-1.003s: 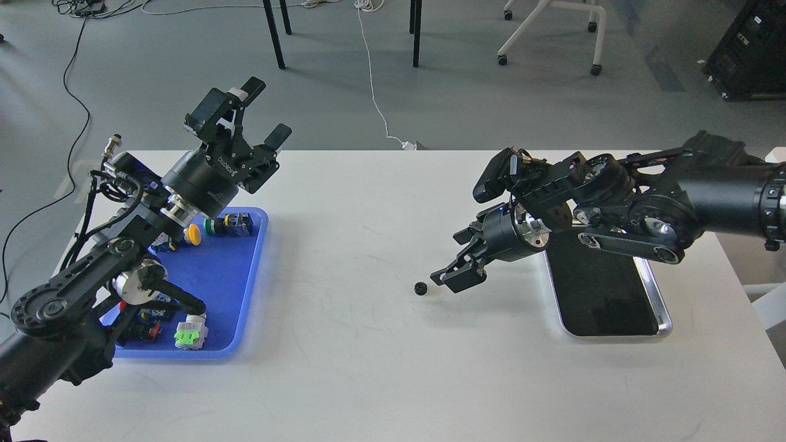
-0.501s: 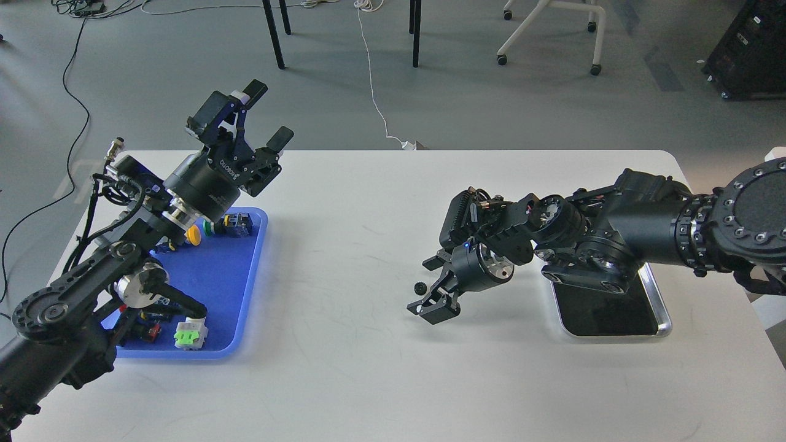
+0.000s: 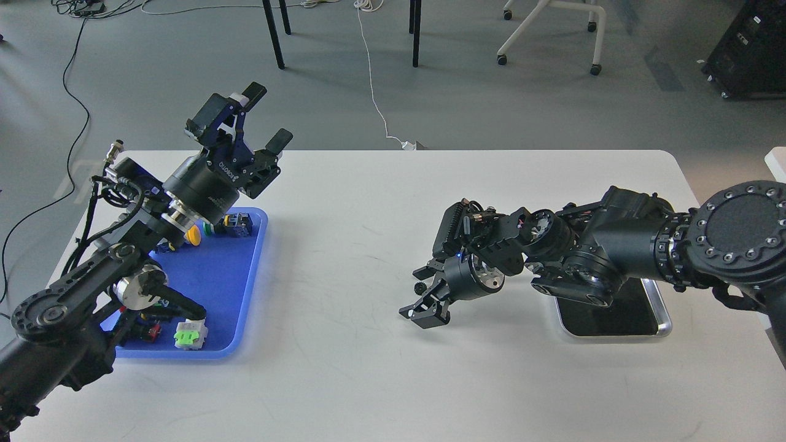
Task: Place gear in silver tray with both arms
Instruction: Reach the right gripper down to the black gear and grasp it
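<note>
Bright, even daylight fills the frame, with pale patches on the grey floor at upper left. The white counter (image 3: 344, 368) is cleanly exposed, and shadows under the arms are soft and faint. The silver tray (image 3: 660, 325) glints along its rim at right. Focus is sharp throughout, with slight wide-angle stretch at the edges.

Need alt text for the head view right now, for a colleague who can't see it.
The right tool, open, is low over the white table with its fingers either side of a small black gear. The silver tray lies behind that arm; the left tool, open, is raised above a blue tray of parts.
</note>
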Controlling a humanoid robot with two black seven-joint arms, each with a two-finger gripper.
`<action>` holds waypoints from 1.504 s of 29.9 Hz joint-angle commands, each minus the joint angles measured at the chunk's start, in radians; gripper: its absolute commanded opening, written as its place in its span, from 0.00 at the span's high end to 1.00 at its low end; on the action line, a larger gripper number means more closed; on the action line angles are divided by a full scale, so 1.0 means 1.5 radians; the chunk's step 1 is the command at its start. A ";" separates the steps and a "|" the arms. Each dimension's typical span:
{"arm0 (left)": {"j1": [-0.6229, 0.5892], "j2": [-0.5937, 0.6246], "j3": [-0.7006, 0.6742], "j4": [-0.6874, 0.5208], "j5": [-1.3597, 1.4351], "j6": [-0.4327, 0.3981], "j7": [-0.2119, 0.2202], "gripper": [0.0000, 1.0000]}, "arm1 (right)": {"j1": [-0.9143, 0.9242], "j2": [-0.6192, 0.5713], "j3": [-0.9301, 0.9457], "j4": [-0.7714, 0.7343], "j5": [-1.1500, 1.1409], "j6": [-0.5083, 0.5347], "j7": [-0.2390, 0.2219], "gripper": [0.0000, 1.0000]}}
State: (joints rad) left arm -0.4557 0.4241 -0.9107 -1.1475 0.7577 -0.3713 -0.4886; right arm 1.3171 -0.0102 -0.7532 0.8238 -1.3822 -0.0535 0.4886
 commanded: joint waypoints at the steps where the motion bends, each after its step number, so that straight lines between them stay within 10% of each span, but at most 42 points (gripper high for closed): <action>1: 0.000 0.001 0.000 0.000 0.000 0.000 0.000 0.02 | -0.003 0.007 -0.002 -0.010 0.000 0.000 0.000 0.25; 20: 0.000 0.001 0.000 0.000 0.000 -0.001 0.000 0.02 | -0.003 0.007 -0.016 -0.025 0.000 0.001 0.000 0.36; 26: 0.000 0.002 0.001 0.000 0.000 -0.001 0.000 0.02 | -0.003 0.007 -0.016 -0.024 -0.001 0.001 0.000 0.68; 32: 0.000 0.002 0.001 0.000 0.000 -0.001 0.000 0.02 | 0.000 0.007 -0.017 -0.024 -0.002 0.004 0.000 0.80; 45: 0.000 0.002 0.001 0.000 0.000 -0.001 0.000 0.02 | 0.038 -0.017 -0.014 -0.013 0.003 0.002 0.000 0.82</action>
State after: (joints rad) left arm -0.4556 0.4265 -0.9096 -1.1475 0.7577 -0.3728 -0.4887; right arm 1.3477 -0.0163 -0.7786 0.7975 -1.3810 -0.0490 0.4884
